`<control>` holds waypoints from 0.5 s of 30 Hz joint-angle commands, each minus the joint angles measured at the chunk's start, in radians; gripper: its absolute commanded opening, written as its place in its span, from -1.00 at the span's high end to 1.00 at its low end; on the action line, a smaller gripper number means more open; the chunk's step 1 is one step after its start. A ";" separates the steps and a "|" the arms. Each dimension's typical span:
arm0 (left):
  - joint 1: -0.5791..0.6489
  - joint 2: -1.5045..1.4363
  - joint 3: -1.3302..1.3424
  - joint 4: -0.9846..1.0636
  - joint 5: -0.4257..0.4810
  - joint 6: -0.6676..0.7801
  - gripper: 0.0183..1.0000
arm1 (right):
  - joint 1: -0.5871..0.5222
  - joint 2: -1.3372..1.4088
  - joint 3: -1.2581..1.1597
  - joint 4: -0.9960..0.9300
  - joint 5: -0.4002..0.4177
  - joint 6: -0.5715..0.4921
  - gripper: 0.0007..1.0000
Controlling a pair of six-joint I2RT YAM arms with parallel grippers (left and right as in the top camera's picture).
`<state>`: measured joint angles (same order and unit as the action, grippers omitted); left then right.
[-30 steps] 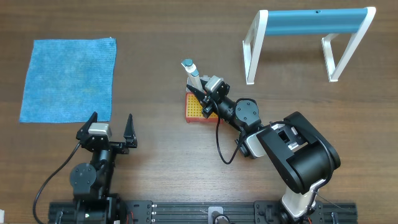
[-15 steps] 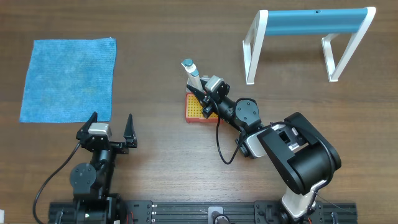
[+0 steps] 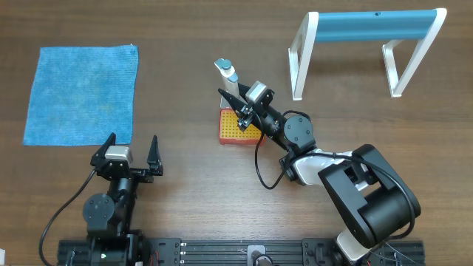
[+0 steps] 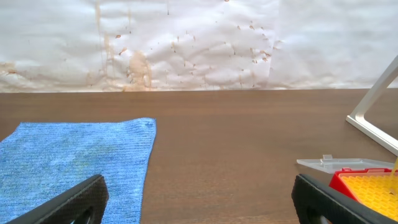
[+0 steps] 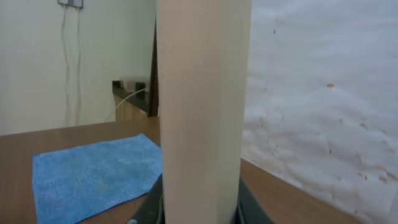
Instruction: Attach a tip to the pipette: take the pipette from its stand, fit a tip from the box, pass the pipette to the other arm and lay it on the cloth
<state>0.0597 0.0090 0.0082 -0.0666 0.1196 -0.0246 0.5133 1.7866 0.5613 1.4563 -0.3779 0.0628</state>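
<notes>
**One pipette in the right gripper, over the one tip box**

Top view: a single pipette (image 3: 227,74) sits pinched in the right gripper (image 3: 238,103). It is tilted, with its capped end pointing up the picture. The gripper hides its lower end, so whether that end meets the box cannot be told. Just below the gripper lies one tip box (image 3: 233,129), orange-yellow with a red rim, on the brown table (image 3: 192,192). One blue cloth (image 3: 81,94) lies flat at the far left, well apart from the box. One stand (image 3: 369,28), with white legs and a blue bar, is at the upper right with nothing hanging on it. The left gripper (image 3: 133,151) is near the lower edge of the cloth, spread wide and holding nothing. There are two arms in all.

Left wrist view: the left gripper's (image 4: 199,208) two black fingers (image 4: 71,200) stand far apart, with bare table between them. The cloth (image 4: 74,162) lies to one side. The tip box (image 4: 370,186) is on the other side, with one clear lid (image 4: 329,163) lying flat beside it. One white leg of the stand (image 4: 373,106) rises beyond.

Right wrist view: the pale body of the pipette (image 5: 202,106) stands upright through the middle, clamped at its base by the right gripper (image 5: 200,211). The cloth (image 5: 93,177) lies on the table farther off.
</notes>
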 commanded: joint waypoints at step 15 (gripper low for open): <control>-0.001 -0.005 -0.003 -0.005 -0.008 0.003 -0.91 | -0.005 -0.283 0.023 -0.002 -0.194 0.293 0.84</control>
<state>0.0597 0.0090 0.0078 -0.0666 0.1196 -0.0246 0.5133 1.5208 0.5621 1.4590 -0.4931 0.1650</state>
